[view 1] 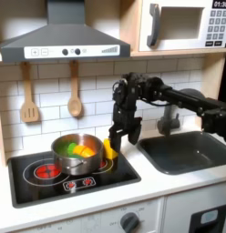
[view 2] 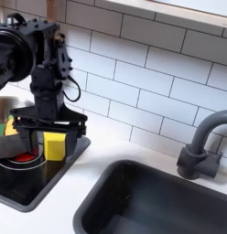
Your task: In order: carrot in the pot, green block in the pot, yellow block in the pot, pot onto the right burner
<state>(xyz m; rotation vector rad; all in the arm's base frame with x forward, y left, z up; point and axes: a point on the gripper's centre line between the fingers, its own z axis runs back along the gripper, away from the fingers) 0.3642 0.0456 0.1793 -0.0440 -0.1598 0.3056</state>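
Hand point(view 2: 49, 139): in the second exterior view the fingers sit open around the yellow block point(view 2: 55, 146), one on each side, low over the hob point(view 2: 33, 187); in the first exterior view the hand point(view 1: 113, 141) hangs at the pot's right.
Yellow block: just right of the pot point(view 1: 77, 154) in the first exterior view point(view 1: 109, 148); whether it touches the hob I cannot tell.
Pot: on the hob in the first exterior view; the second exterior view catches its rim point(view 2: 4, 114) at far left.
Pot contents: first exterior view shows green block point(view 1: 81, 151) and orange carrot point(view 1: 71, 149) inside.
Sink point(view 2: 152, 206): right of the hob in both exterior views.
Tap point(view 2: 199, 146): behind the sink.
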